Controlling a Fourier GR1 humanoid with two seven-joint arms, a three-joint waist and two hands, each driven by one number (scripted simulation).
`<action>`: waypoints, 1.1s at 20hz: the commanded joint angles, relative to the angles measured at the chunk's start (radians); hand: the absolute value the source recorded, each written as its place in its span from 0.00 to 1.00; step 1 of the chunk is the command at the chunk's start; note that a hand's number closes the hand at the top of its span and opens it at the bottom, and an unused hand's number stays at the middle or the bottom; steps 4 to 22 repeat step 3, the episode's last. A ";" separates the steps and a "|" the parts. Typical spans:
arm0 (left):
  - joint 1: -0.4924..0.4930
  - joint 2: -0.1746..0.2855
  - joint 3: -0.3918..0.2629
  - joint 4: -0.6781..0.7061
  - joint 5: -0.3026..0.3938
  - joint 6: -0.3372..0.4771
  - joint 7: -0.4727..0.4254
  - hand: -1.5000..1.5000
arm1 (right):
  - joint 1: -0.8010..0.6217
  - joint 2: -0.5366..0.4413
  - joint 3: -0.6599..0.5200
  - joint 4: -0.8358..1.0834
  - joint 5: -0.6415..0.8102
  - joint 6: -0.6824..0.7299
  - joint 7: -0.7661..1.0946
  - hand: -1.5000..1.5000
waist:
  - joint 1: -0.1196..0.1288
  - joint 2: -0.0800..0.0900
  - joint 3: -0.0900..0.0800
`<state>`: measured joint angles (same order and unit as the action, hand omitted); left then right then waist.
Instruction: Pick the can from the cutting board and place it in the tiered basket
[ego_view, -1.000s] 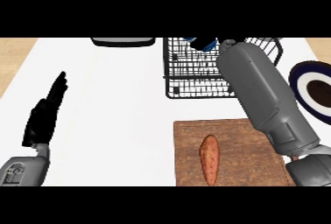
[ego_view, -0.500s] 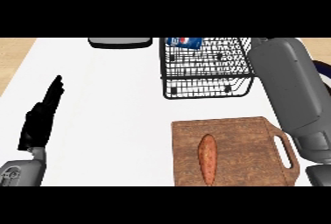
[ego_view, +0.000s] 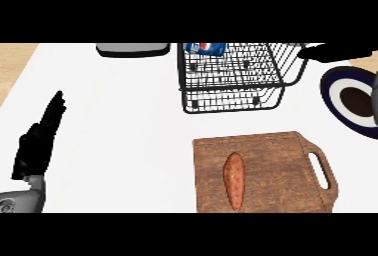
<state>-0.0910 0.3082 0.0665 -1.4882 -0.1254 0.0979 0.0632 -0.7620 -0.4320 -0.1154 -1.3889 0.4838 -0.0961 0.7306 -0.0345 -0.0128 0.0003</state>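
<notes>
Counter (ego_view: 133, 110) room is widest at the left and in the middle, where the white top lies bare between the left hand (ego_view: 37, 145) and the tiered basket (ego_view: 232, 107). The left hand rests near the view's left edge with its fingers straight, close together and pointing up, and it holds nothing. The wire basket stands at the back, and the cutting board (ego_view: 280, 165) lies in front of it with a bare strip of counter between them. The board's lower edge is cut off by the view.

The can (ego_view: 205, 48) is in the basket's back left corner, and only its lower part shows below the view's top edge. The right hand (ego_view: 336, 51) shows as a dark shape just beside the basket's back right corner, so the basket's width lies between it and the can. Whether this hand is open or closed cannot be told.

A long orange vegetable (ego_view: 234, 180) lies on the board. A dark plate (ego_view: 334, 100) is cut by the right edge, and a grey object (ego_view: 131, 49) by the top.
</notes>
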 joint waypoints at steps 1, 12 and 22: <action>-0.045 -0.004 0.000 0.007 -0.021 0.019 0.038 0.50 | 0.216 -0.064 -0.091 -0.235 -0.130 0.075 -0.044 0.00 | -0.020 0.001 0.001; 0.003 0.009 0.025 0.046 0.010 -0.022 -0.061 0.50 | 0.305 -0.052 -0.131 -0.327 -0.157 0.062 -0.051 0.00 | 0.004 0.007 0.000; 0.003 0.009 0.025 0.046 0.010 -0.022 -0.061 0.50 | 0.305 -0.052 -0.131 -0.327 -0.157 0.062 -0.051 0.00 | 0.004 0.007 0.000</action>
